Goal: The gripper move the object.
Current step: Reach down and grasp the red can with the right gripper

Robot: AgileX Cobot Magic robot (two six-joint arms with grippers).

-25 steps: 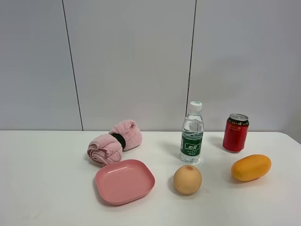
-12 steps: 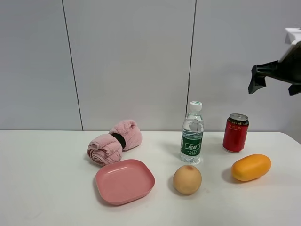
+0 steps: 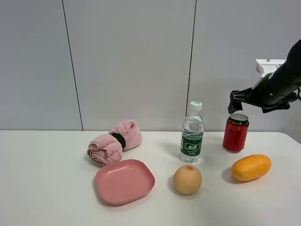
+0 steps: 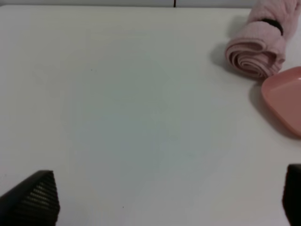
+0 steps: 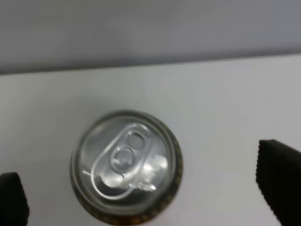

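Observation:
The red can [image 3: 235, 133] with a silver top stands upright on the white table [image 3: 47, 188], right of the water bottle [image 3: 192, 134]. My right gripper [image 3: 234, 100] hangs just above the can, apart from it. In the right wrist view the can's silver top [image 5: 126, 165] lies between the two black fingertips [image 5: 280, 183], and the right gripper [image 5: 146, 195] is open and empty. My left gripper [image 4: 162, 200] is open and empty over bare table; it does not show in the high view.
An orange mango [image 3: 251, 167] lies in front of the can. A peach [image 3: 187, 179] sits in front of the bottle. A pink plate [image 3: 124, 181] and a rolled pink towel [image 3: 114, 141] are to the left. The table's right edge is near the can.
The right arm came into view from the upper right and moved down and left; its gripper now hangs just above the can. The objects have not moved.

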